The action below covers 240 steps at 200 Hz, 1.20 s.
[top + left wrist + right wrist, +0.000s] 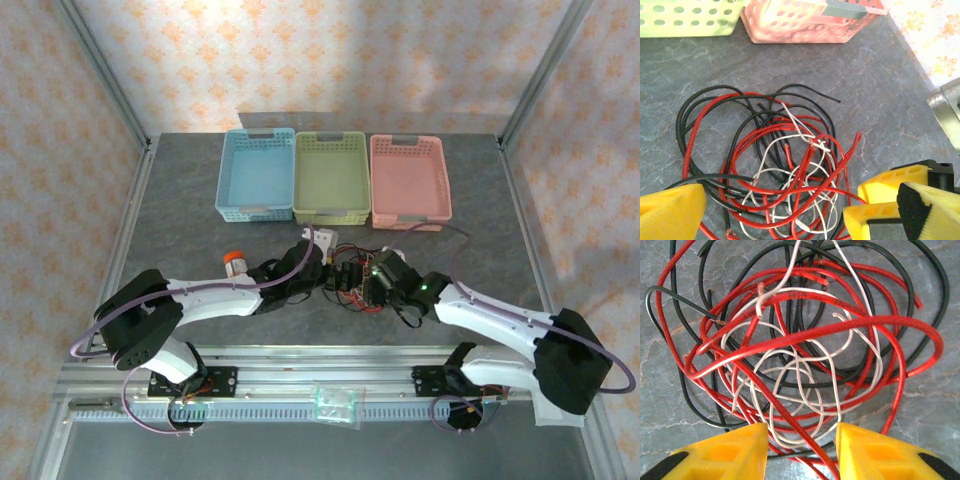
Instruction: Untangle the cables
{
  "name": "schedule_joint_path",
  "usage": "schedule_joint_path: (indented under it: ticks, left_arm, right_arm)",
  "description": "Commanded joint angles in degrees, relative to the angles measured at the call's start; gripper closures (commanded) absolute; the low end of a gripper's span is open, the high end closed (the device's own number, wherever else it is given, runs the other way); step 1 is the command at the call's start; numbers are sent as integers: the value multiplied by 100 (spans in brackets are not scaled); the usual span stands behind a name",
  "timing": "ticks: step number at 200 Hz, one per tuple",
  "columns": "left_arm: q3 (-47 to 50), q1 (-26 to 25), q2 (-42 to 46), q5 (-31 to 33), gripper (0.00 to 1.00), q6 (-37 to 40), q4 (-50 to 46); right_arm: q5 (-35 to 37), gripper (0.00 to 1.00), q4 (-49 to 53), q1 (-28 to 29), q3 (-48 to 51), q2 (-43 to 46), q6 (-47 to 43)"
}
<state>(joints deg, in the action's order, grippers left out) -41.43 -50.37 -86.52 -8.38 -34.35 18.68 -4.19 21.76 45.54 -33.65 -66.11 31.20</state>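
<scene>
Red, black and whitish cables (805, 337) are lying tangled on the grey counter (880, 65). The left fingers (670, 210) and right fingers (740, 450) are hovering, the left spread wide apart, the right only partly open.

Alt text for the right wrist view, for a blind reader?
Red, black and whitish cables lie tangled in crossing loops on a grey marbled table. The right gripper holds its two yellow fingers apart at the bottom edge, loops lying between them.
</scene>
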Motion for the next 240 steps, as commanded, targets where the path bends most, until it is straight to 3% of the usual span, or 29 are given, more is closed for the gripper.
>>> schedule_joint_path:
  ticks: [1, 26, 78, 115, 150, 177, 202, 240]
  left_arm:
    - [82, 10, 87, 277, 1, -173, -21]
    - [173, 40, 194, 433, 1, -219, -66]
    - [389, 111, 353, 605, 1, -217, -72]
    - [786, 315, 985, 1478, 0, -516, -417]
    - [1479, 988, 2018, 1217, 0, -503, -297]
    - [1420, 1095, 2405, 1075, 0, -24, -593]
    - [1374, 1098, 2295, 614, 0, 358, -489]
    - [1236, 1099, 1656, 230, 0, 542, -151]
  right_arm:
    - [303, 64, -408, -31, 120, -78, -147]
    - [421, 68, -381, -36, 76, -249, -219]
    - [287, 100, -321, -28, -244, -194, -488]
    - [-416, 100, -812, -32, -616, -118, -1049]
    - [-904, 100, -1002, 122, -1379, -914, -1456]
    - [-986, 100, -1238, 210, -1601, -1138, -1492]
    - [-361, 100, -1166, 206, -1563, -993, -1332]
    - [-223, 100, -1165, 168, -1393, -571, -1579]
